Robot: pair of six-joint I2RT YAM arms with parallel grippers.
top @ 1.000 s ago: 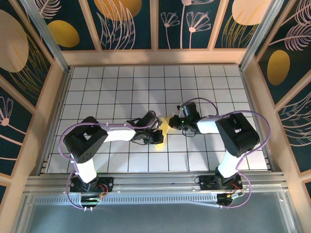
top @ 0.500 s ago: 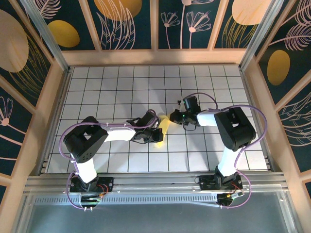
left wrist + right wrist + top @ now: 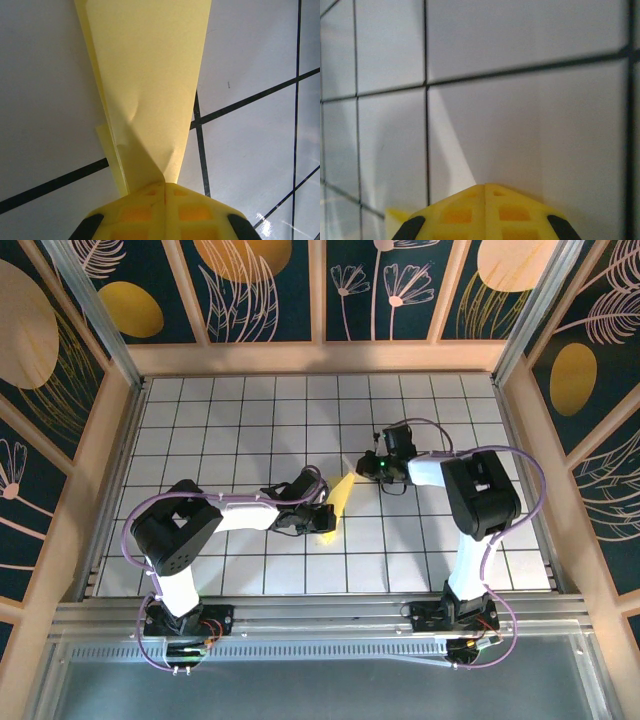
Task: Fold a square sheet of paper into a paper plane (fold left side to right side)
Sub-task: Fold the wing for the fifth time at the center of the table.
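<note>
A folded yellow paper plane lies near the middle of the white gridded table, running from the near left to the far right. The left gripper is clenched, its tips resting on the plane's narrow near end. Just right of the plane's far end, the right gripper is clenched on nothing, above bare tiles.
</note>
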